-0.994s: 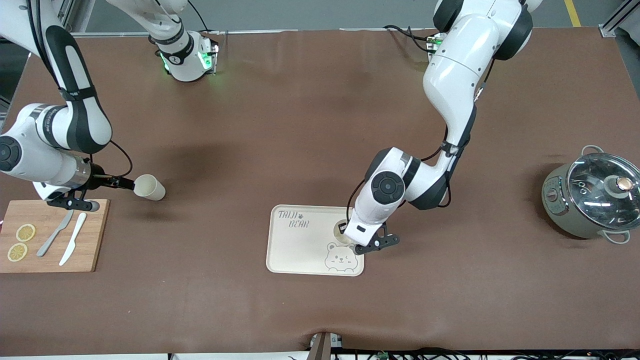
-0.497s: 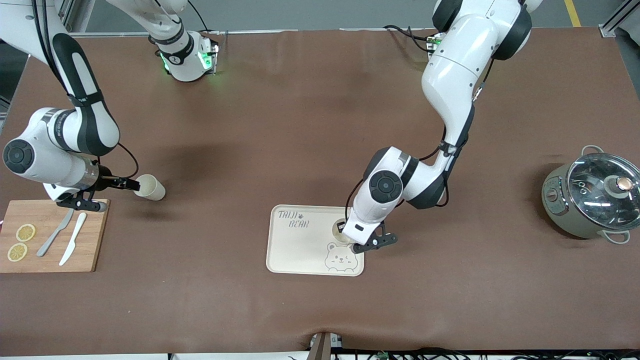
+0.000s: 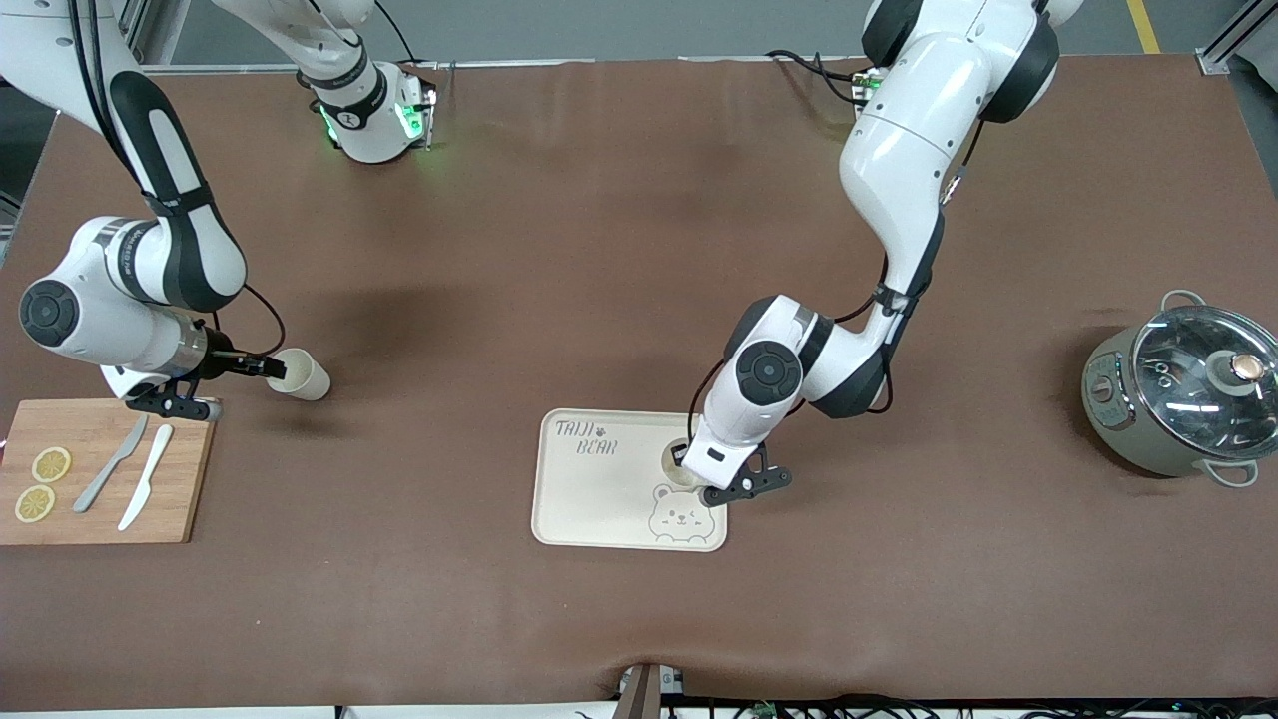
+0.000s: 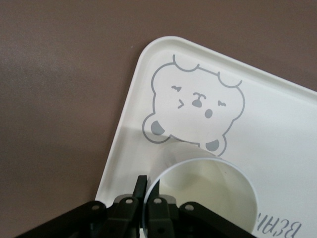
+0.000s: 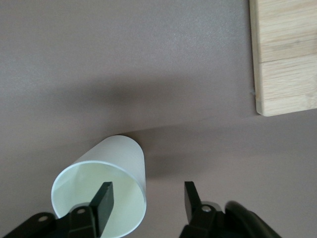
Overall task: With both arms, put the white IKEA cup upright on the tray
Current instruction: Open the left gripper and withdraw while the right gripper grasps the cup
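L tool (image 4: pixel 147 196) is pinched shut on the rim of the cup on tray (image 3: pixel 599 499). R tool (image 5: pixel 146 201) straddles the upright cup (image 3: pixel 300 375) beside cutting board (image 3: pixel 100 469), jaws part-open. Square up, close gently.

White cup (image 5: pixel 101 188) upright, 1 finger (image 5: pixel 103 198) inside its mouth.

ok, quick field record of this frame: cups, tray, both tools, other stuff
cup A: upright on the table, by the cutting board
cup B: upright on the tray, near the bear drawing
right tool: around cup A's rim, one finger inside, one outside, not clamped
left tool: shut on cup B's rim
board: two lemon slices, two knives
pot: lidded, at left arm's end
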### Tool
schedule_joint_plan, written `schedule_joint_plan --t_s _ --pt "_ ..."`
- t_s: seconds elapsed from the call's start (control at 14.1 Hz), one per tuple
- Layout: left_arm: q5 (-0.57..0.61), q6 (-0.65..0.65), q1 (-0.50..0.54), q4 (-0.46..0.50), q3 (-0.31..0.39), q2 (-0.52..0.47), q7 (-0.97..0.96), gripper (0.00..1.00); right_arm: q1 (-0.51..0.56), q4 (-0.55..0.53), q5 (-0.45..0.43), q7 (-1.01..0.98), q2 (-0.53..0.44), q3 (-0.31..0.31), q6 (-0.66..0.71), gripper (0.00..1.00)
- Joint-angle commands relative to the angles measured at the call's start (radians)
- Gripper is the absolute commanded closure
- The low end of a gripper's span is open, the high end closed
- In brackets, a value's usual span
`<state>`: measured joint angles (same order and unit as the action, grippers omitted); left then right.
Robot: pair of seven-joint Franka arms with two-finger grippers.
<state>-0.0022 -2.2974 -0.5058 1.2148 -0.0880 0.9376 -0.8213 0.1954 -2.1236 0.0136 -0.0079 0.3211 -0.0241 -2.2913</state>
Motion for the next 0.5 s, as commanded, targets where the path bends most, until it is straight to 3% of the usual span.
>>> schedule_joint_plan --t_s 0.0,0.07,0.14,0.28,0.36,0.43 --pt "0.004 -0.017 -0.007 0.000 0.007 0.006 -0.004 1.00 0.012 -0.021 0.014 0.009 -0.002 -0.011 -0.028 0.39" --pt "0.002 -0.017 -0.007 0.000 0.007 0.004 0.004 1.00 0.012 -0.021 0.015 0.008 0.003 -0.011 -0.033 0.40" --pt "0.004 -0.017 -0.002 0.000 0.007 0.004 0.010 0.81 0.012 -0.021 0.016 0.008 0.009 -0.011 -0.040 0.43" --pt "0.007 -0.017 -0.007 0.000 0.007 0.004 0.008 0.17 0.012 -0.022 0.016 0.009 0.012 -0.011 -0.045 0.56" --pt "0.007 -0.017 -0.007 -0.001 0.007 0.003 0.001 0.00 0.012 -0.022 0.016 0.008 0.012 -0.011 -0.045 0.62" --pt "0.007 -0.017 -0.005 -0.001 0.007 0.003 0.001 0.00 0.010 -0.022 0.017 0.009 0.012 -0.011 -0.045 0.69"
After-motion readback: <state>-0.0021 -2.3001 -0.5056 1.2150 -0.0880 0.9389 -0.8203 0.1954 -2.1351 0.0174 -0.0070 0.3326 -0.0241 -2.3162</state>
